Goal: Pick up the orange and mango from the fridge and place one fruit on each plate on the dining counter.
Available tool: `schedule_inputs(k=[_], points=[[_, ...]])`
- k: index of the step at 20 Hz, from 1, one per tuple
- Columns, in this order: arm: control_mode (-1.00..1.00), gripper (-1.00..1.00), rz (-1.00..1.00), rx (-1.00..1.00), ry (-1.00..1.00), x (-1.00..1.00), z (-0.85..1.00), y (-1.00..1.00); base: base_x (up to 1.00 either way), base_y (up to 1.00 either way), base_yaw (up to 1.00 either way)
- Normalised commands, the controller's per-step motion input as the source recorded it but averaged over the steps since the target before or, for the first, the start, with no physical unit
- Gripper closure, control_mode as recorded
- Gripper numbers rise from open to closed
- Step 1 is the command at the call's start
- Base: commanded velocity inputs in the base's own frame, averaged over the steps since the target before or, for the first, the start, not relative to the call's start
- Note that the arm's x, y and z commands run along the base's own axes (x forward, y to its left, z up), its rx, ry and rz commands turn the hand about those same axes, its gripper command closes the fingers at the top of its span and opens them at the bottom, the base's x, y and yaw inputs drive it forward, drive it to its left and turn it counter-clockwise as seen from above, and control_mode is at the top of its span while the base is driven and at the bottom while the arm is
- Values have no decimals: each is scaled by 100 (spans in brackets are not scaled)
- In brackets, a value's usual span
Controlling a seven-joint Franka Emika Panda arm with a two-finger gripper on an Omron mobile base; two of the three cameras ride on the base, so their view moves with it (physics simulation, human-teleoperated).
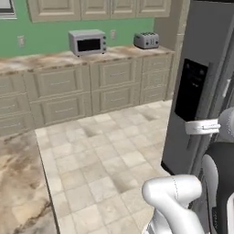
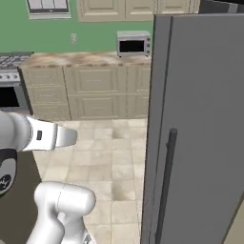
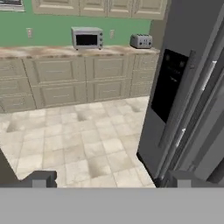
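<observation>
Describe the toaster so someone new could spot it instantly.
Start at the wall counter under the green wall and follow it right toward the fridge. The toaster sits at that end, nearest the fridge. It is the small, low silver box without a window; the microwave to its left is bigger and has a dark door.

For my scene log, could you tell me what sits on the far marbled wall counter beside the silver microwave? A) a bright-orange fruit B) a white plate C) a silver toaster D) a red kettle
C: a silver toaster stands right of the silver microwave on the marbled wall counter.
</observation>
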Motion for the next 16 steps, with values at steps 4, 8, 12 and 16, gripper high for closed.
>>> schedule_inputs(k=[4,8,12,16], points=[[100,-100,0,0,0,0,0,0,78,15,-61],[100,-100,0,0,0,0,0,0,61,24,-69],[100,-100,0,0,0,0,0,0,55,24,-72],[100,-100,0,0,0,0,0,0,56,27,-74]])
